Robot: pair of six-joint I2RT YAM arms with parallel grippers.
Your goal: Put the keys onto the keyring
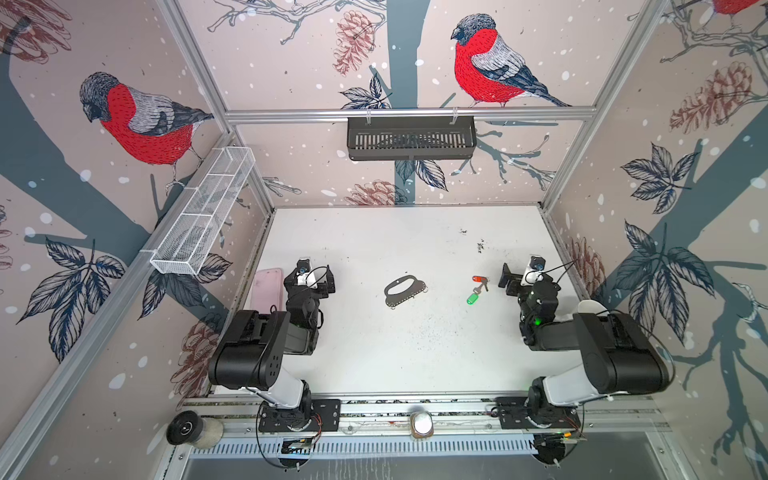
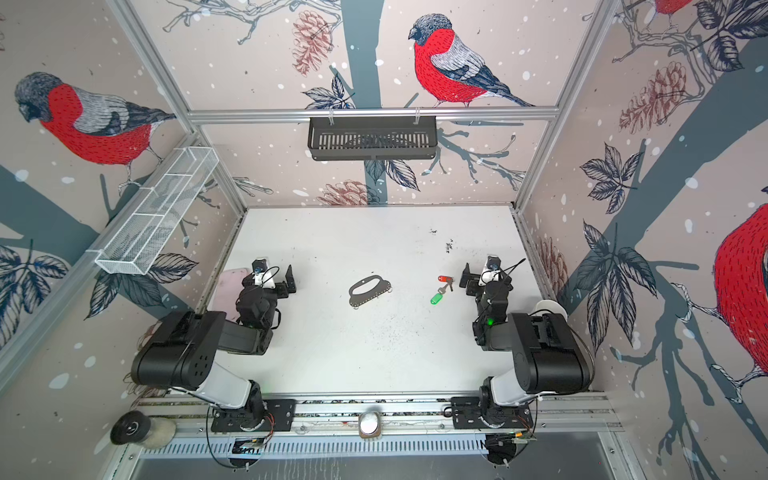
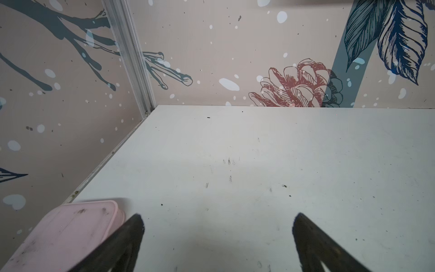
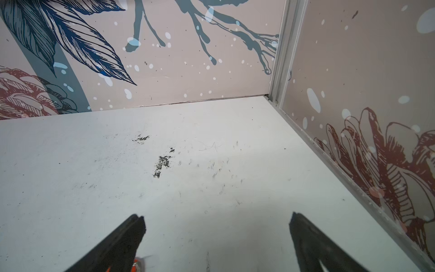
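Top views, keyring: I see the keyring (image 1: 405,291) lying flat near the middle of the white table (image 1: 374,241); both top views show the keyring (image 2: 370,291) the same way.
Top views, keys: the keys (image 1: 478,288) lie on the table to the right of the keyring and apart from it. The red-orange tag (image 1: 480,279) is toward the back and the green tag (image 1: 471,298) toward the front.
Top views, right end effector: my right end effector (image 1: 523,272) sits beyond the keys from the keyring, just beside the red-orange tag. Its jaws are spread wide and hold nothing.
Top views, left end effector: my left end effector (image 1: 309,274) is well to the left of the keyring, jaws wide apart and empty. The pink case (image 1: 268,291) lies farther still from the keyring.
Left wrist: the left end effector (image 3: 217,217) is spread over bare table (image 3: 235,153), with its fingers (image 3: 131,235) far apart. The pink case (image 3: 66,230) is just beside one of them.
Right wrist: the right end effector (image 4: 216,217) is wide apart, with only table (image 4: 211,188) between its fingers (image 4: 310,235). A sliver of the red-orange tag (image 4: 135,265) shows beside one finger, and dark scuffs (image 4: 162,164) mark the table ahead.
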